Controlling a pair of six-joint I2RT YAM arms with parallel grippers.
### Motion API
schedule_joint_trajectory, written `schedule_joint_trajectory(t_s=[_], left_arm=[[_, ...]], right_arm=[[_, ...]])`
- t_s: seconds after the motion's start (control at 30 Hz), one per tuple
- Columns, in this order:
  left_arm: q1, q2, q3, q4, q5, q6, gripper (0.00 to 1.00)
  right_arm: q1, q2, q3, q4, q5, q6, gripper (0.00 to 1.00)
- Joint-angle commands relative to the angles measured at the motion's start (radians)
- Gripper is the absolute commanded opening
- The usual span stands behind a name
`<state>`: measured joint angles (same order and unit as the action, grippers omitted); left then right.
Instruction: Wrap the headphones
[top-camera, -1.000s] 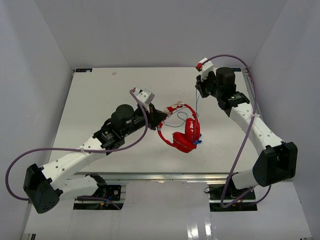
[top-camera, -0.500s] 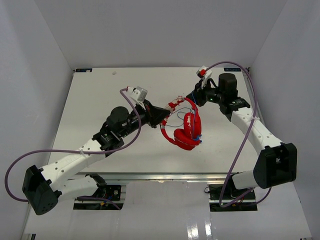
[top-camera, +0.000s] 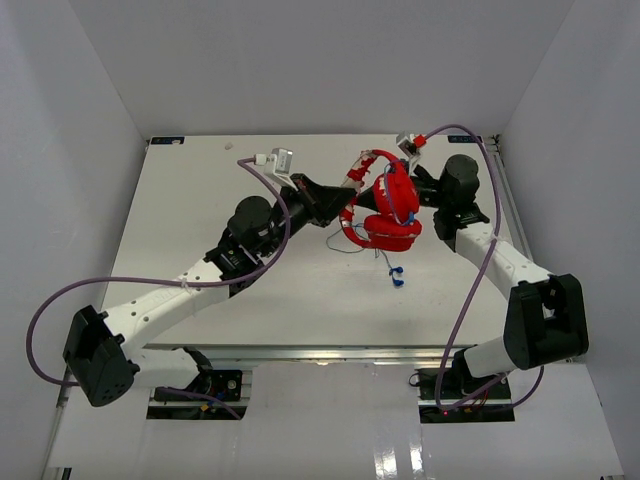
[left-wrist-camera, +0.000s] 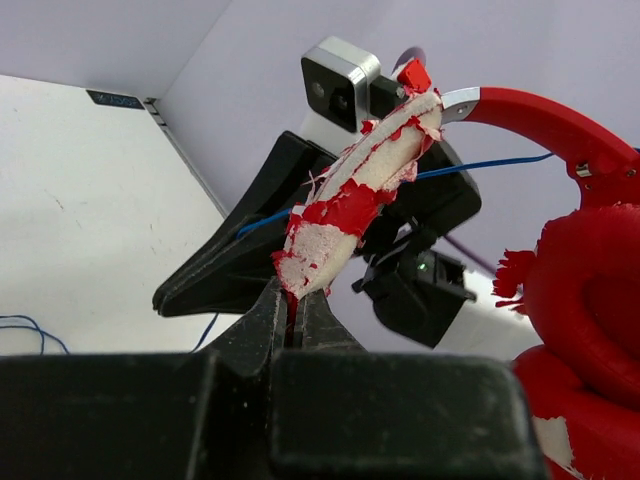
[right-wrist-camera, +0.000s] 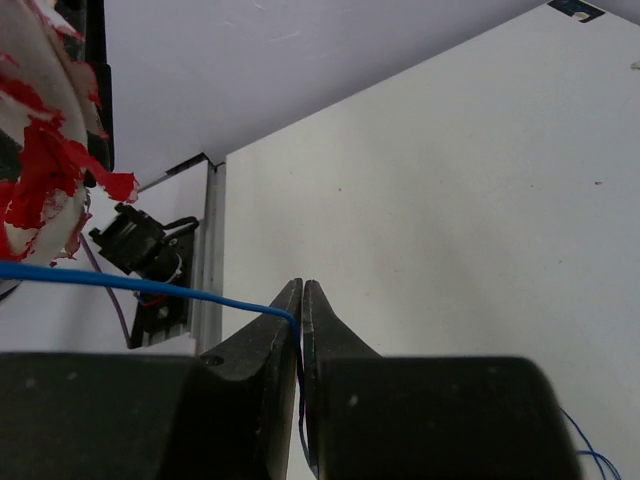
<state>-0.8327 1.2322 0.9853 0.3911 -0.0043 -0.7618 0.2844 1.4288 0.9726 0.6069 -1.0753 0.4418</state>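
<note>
The red headphones (top-camera: 388, 208) are held up over the far middle of the table. My left gripper (top-camera: 343, 197) is shut on the worn red-and-white headband (left-wrist-camera: 352, 195), its jaws pinching the padding's lower end. The earcups (left-wrist-camera: 590, 320) hang to the right in the left wrist view. My right gripper (right-wrist-camera: 301, 292) is shut on the thin blue cable (right-wrist-camera: 120, 283), right beside the headphones, and is partly hidden behind them in the top view. The cable runs down to the small blue plug (top-camera: 397, 277), and a loop of it (top-camera: 345, 246) trails over the table.
Purple robot cables (top-camera: 270, 215) arch over both arms. The white table (top-camera: 200, 200) is walled by white panels at the back and both sides. The right arm's wrist camera (left-wrist-camera: 340, 80) sits close behind the headband.
Both arms have raised the headphones and carried them toward the far right. The earcups have swung round, and the plug now trails below them on a longer stretch of cable.
</note>
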Motion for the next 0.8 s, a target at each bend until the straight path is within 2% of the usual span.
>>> schedule_joint_trajectory(t_s=[0.0, 0.1, 0.27, 0.77], left_arm=[[-0.025, -0.004, 0.114, 0.097, -0.112, -0.076, 0.0], [-0.034, 0.006, 0.202, 0.041, -0.204, -0.04, 0.0], [-0.034, 0.012, 0.3, -0.043, -0.32, 0.009, 0.0], [-0.034, 0.067, 0.423, -0.047, -0.533, 0.028, 0.0]], right_arm=[[-0.001, 0.05, -0.031, 0.37, -0.074, 0.282, 0.09], [-0.001, 0.065, -0.073, 0.491, -0.081, 0.362, 0.08], [0.003, 0.058, -0.126, 0.501, -0.084, 0.333, 0.08], [0.05, 0.038, -0.156, 0.586, -0.117, 0.383, 0.1]])
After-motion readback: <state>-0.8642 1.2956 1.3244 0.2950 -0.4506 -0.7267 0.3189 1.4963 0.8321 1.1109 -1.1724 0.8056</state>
